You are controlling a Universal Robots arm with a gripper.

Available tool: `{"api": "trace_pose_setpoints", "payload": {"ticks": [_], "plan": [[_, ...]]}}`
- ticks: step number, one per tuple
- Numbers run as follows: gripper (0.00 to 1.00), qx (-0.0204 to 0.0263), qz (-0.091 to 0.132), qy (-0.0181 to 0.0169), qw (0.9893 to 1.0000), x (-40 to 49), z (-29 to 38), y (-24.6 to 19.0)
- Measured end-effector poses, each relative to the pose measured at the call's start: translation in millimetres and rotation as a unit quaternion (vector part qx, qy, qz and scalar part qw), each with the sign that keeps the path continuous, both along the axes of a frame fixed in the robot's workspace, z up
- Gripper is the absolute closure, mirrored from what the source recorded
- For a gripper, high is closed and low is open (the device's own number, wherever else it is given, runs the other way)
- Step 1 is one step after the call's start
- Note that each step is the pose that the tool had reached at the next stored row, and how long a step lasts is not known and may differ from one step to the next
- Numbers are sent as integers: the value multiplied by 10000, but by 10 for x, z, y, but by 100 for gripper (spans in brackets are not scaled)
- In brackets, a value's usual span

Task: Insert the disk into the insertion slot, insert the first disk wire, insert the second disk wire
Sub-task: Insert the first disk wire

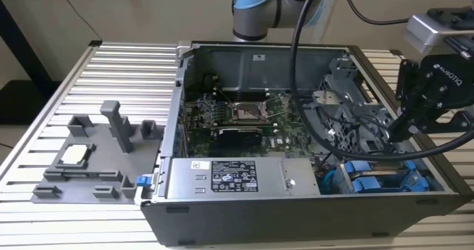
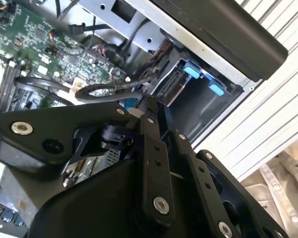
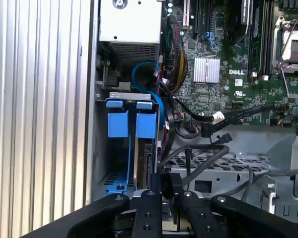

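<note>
The disk stands on edge in the drive bay at the corner of the open computer case. Its blue carrier tabs sit level with those of the neighbouring blue carrier, so I judge the slot step done. The tool hangs inside the case just beside the bay's inner end, clenched, its fingers nearly together. In the second wrist view a dark wire runs right up to their tips, so the tool seems to be pinching that wire's end, though the plug itself is hidden. That puts the work at the first disk wire. Seating it calls for squaring the plug to the disk's connector edge and pressing straight in, clear of the cable tangle close by. The case rests on the ribbed bench.
</note>
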State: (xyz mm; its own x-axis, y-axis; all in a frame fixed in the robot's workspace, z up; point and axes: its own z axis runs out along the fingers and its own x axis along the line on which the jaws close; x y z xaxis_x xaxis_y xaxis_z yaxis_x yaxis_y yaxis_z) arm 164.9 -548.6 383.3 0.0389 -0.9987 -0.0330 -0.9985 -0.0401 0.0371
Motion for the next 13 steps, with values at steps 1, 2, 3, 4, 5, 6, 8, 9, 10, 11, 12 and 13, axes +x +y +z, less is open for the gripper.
{"api": "trace_pose_setpoints", "payload": {"ticks": [1,2,3,4,5,6,8,9,10,11,12,13], "plan": [[81,75,-5,0,10000,0,-2,-2],[81,130,-9,0,9999,-1,-5,-9],[81,145,-12,0,9999,-1,-8,-28],[81,146,-13,1,9999,1,-9,-58],[81,146,-14,4,9999,2,-9,-90],[81,146,-14,7,9999,3,-9,-122],[81,146,-17,10,9999,4,-11,-189],[81,146,-18,11,9999,3,-12,-225],[81,145,-20,11,9999,3,-20,-263],[81,147,-22,11,9999,4,-31,-295],[81,147,-25,11,9999,4,-42,-327],[81,148,-28,11,9999,4,-52,-358]]}}
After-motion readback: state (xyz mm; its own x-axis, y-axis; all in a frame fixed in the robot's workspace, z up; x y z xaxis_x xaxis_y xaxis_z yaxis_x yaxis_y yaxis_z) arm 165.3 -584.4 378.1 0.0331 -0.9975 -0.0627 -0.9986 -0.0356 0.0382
